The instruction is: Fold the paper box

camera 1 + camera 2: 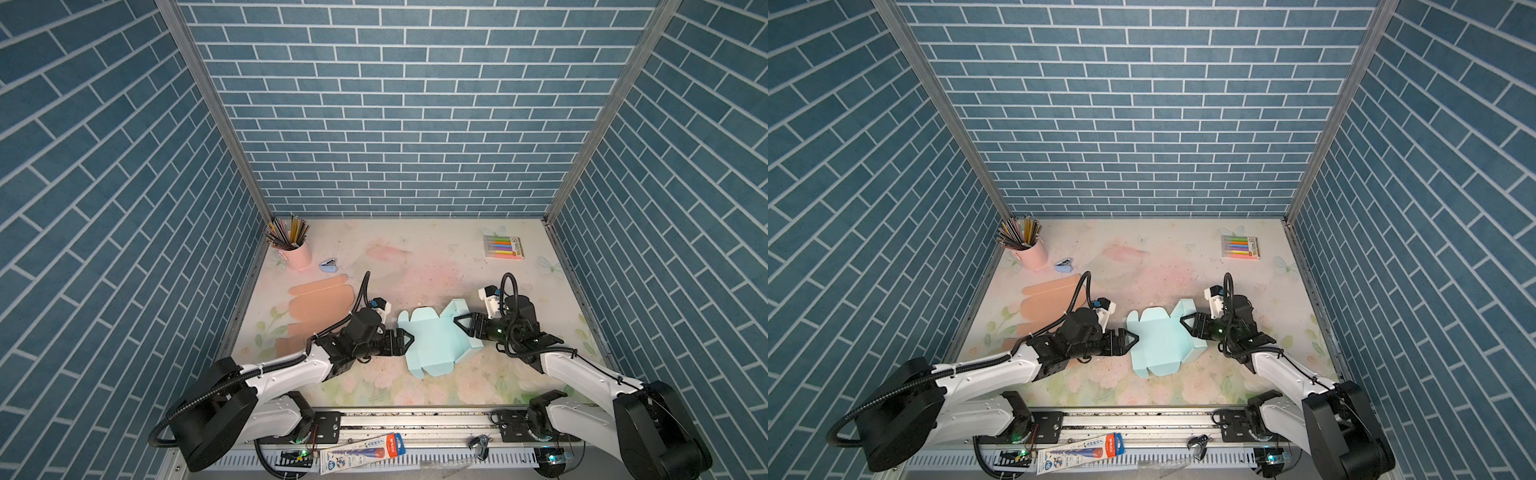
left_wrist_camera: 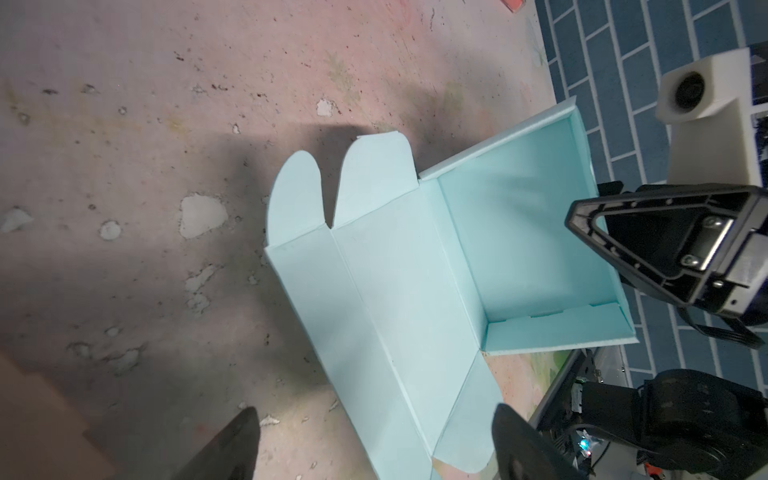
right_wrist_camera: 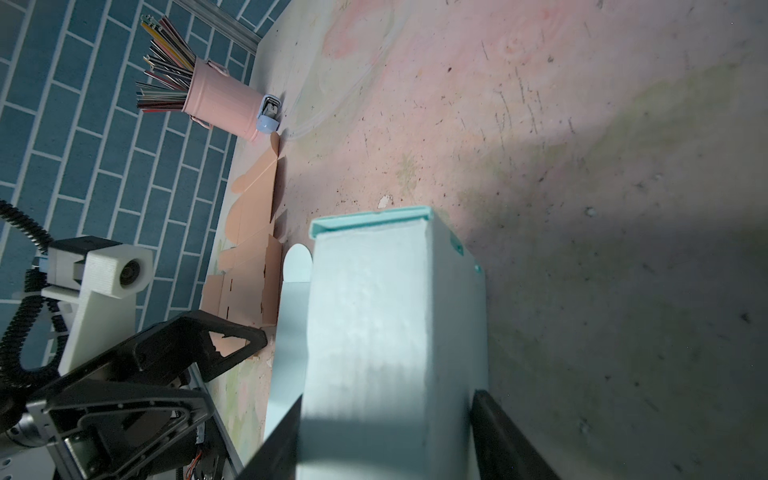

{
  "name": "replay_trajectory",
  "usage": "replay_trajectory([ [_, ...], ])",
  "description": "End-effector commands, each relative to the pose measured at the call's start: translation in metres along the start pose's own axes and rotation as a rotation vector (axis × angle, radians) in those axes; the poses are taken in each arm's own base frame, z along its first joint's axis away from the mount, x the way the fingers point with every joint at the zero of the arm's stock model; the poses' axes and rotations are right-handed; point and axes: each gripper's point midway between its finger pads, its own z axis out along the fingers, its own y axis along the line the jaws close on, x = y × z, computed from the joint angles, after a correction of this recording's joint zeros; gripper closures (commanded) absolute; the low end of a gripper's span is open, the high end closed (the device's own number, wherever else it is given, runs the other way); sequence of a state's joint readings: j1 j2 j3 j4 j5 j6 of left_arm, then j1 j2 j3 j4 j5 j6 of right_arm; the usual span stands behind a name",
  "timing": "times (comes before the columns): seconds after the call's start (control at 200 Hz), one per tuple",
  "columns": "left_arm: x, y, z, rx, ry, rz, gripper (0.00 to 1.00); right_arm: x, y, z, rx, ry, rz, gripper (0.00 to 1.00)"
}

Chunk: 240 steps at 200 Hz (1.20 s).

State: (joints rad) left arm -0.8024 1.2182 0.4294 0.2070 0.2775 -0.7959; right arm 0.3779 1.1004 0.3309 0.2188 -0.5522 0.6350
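Mid-fold: pale blue paper box blank (image 1: 432,345) lies mid-way across the table (image 1: 415,266), right panel stood up, left flaps flat. My right claw (image 1: 463,327) straddles that panel, can't tell if it's pinching. My left claw (image 1: 409,338) gapes wide at the left edge; lifting that side seems next.

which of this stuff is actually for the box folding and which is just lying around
For the job:
light blue paper box, partly folded
left gripper at one side of it
right gripper at its raised end

Just lying about:
flat peach box blanks
pink pencil cup
blue stapler
marker pack
packet on the front rail
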Motion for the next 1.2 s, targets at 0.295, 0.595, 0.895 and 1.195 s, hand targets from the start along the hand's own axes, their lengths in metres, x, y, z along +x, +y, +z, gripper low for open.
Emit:
replay_trajectory([
  [0.295,0.006,-0.013,0.02,0.098,0.03,-0.08,0.15,0.023,-0.014,-0.001,0.009,0.057,0.058,0.41],
  [0.595,0.01,-0.02,0.033,0.115,0.043,-0.09,0.39,0.024,-0.016,-0.003,0.011,0.053,0.06,0.41],
  [0.895,0.013,-0.017,0.034,0.108,0.038,-0.121,0.68,0.023,-0.017,-0.004,0.01,0.049,0.057,0.41],
  [1.195,0.014,-0.008,0.035,0.066,0.021,-0.152,0.82,0.022,-0.011,-0.005,-0.011,0.05,0.046,0.39],
])
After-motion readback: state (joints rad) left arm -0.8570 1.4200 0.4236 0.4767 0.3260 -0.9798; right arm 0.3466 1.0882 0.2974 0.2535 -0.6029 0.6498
